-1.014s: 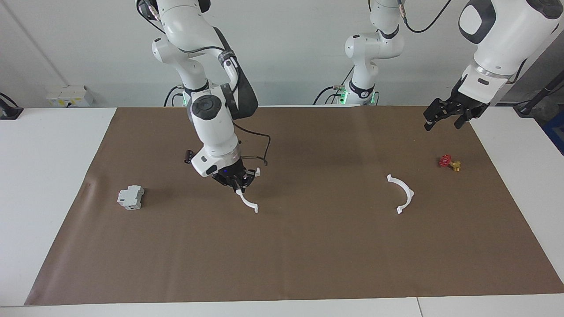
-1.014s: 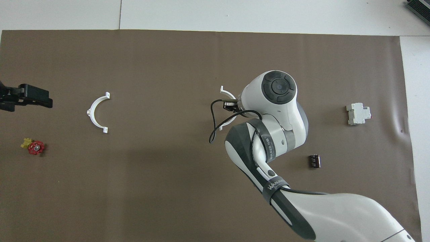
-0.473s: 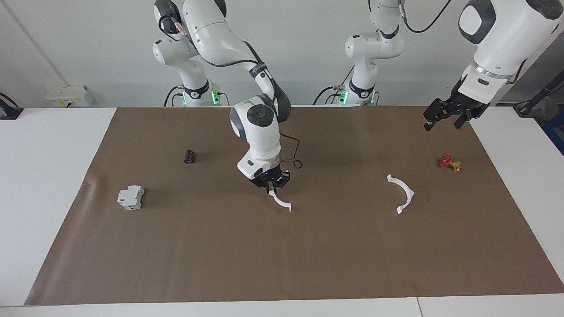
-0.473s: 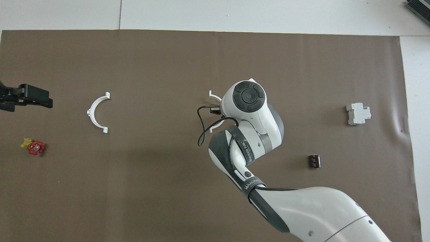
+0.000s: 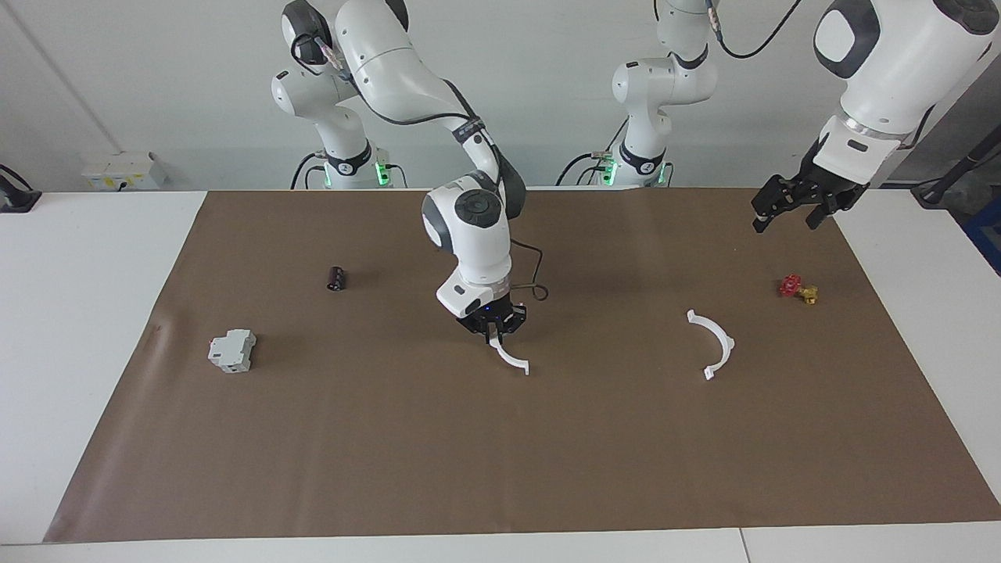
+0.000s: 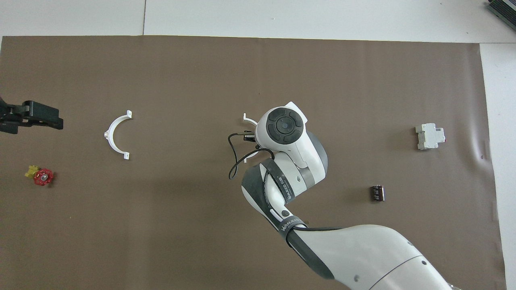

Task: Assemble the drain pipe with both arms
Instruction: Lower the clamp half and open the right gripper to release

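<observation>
My right gripper (image 5: 494, 328) hangs over the middle of the brown mat (image 5: 500, 438), its fingers pinched on one white half-ring (image 5: 512, 359) of the drain pipe; the curved strip sticks out below my fingertips with its free end tab low over the paper, and whether that tab touches the mat cannot be told. In the overhead view my own wrist covers most of that piece, only its end tabs showing beside the housing. Off toward my right arm's end of the table from those fingers, a small dark cylinder (image 5: 335, 277) lies on the mat, and past it a grey-white boxy block (image 5: 232, 350) sits near the mat's edge. Well apart from my right fingers toward my left arm's end, the second half-ring (image 5: 713, 343) lies flat on the paper, untouched. A small red-and-yellow valve (image 5: 798, 288) rests near it, closer still to that end. My left gripper (image 5: 786, 212) waits in the air above that corner of the mat, over the valve's neighbourhood, its fingers spread and holding nothing.
</observation>
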Robot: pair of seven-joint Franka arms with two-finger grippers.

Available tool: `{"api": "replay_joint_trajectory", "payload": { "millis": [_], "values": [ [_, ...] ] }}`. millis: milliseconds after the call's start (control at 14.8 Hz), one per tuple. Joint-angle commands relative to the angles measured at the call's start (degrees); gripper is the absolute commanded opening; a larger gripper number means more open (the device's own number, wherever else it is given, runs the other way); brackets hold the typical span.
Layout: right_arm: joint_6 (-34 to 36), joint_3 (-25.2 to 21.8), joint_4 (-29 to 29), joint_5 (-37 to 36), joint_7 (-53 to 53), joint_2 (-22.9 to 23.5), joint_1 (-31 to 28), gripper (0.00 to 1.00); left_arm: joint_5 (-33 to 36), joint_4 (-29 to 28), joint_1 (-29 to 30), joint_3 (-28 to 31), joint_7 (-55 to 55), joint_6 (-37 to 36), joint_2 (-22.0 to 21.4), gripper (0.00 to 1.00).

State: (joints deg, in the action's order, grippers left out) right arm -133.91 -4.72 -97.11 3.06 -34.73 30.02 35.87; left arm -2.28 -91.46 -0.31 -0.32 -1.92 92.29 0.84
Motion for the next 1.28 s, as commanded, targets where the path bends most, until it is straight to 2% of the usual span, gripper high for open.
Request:
{"api": "replay_joint_trajectory", "payload": {
  "millis": [0, 203, 405, 473, 541, 608, 811, 1216],
  "values": [
    [-1.79, -0.12, -1.93, -1.65, -1.39, -0.31, 0.17, 0.00, -0.10, -0.82, 0.83, -0.39, 0.87, 0.61, -0.58, 1.00],
    [-3.72, -0.12, -3.34, -1.65, -1.31, -0.48, 0.25, 0.00, -0.10, -0.82, 0.83, -0.39, 0.87, 0.61, -0.58, 1.00],
    [-4.07, -0.12, -3.43, -1.91, -1.31, -0.48, 0.43, 0.23, -0.10, -0.82, 0.83, -0.39, 0.87, 0.61, -0.58, 1.00],
    [-4.07, -0.12, -3.43, -2.00, -1.22, -0.48, 1.04, 0.37, -0.10, -0.82, 0.83, -0.39, 0.87, 0.61, -0.49, 1.00],
    [-4.07, -0.12, -3.35, -2.09, -1.22, -0.48, 1.04, 0.64, -0.10, -0.82, 0.83, -0.39, 0.87, 0.61, -0.58, 1.00],
    [-3.90, -0.12, -3.26, -2.01, -1.48, -0.57, 1.22, 1.00, -0.10, -0.82, 0.83, -0.39, 0.87, 0.70, -0.49, 1.00],
    [-2.94, -0.12, -2.12, -2.00, -1.66, -1.53, 1.48, 1.00, -0.10, -0.82, 0.83, -0.39, 0.87, 0.70, -0.49, 1.00],
    [3.65, -1.17, -2.20, -1.92, -1.75, -10.14, -1.05, 1.00, -0.10, -0.91, 0.83, -0.39, 0.87, 0.88, -0.49, 1.00]
  ]
}}
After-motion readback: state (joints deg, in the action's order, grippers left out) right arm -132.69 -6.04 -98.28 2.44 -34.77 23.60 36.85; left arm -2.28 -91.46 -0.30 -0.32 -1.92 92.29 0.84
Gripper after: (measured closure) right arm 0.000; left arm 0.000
